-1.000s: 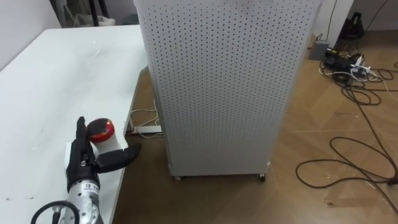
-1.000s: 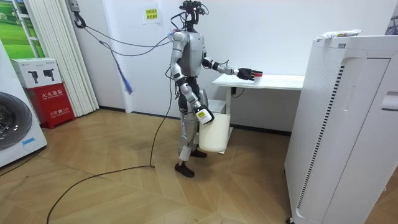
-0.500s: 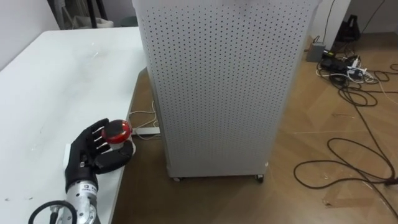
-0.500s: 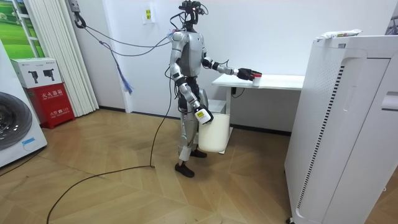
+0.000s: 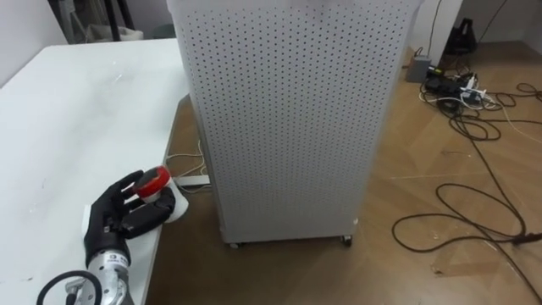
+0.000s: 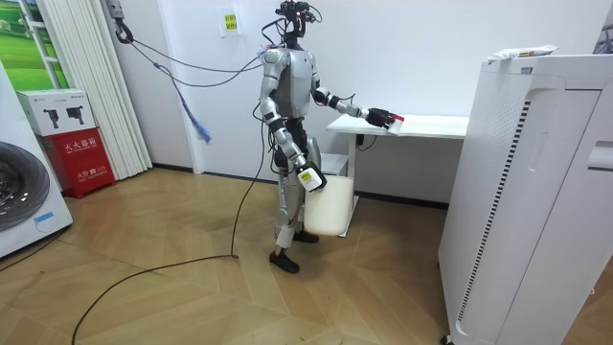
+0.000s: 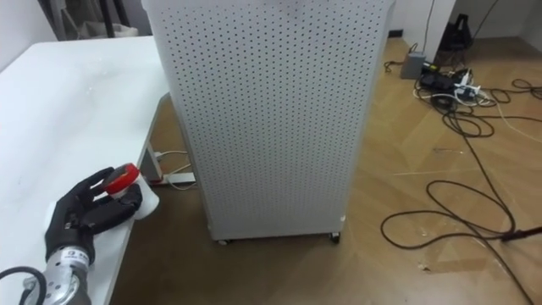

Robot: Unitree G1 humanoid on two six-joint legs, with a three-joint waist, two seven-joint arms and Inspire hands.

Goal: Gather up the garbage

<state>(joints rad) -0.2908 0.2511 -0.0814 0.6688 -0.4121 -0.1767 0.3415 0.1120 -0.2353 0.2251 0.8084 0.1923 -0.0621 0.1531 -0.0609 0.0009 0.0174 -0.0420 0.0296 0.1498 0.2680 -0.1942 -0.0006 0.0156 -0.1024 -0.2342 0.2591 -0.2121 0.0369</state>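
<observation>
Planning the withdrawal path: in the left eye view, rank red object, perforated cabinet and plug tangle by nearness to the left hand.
1. Red object, in the left hand.
2. Perforated cabinet, to its right.
3. Plug tangle, far upper right.

The table (image 5: 76, 127) at left is smooth matt white; the red garbage (image 5: 153, 180) at lower left looks glossy. The perforated cabinet (image 5: 288, 119) looks matt metal, the floor (image 5: 440, 161) glossy wood.

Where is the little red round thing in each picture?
Left eye view: lower left, the small red round thing in the left hand at the white table's edge.
Right eye view: lower left too, in that hand.
Room view: upper middle, at the table's end nearest the robot.
Shared landmark: the white table.
</observation>
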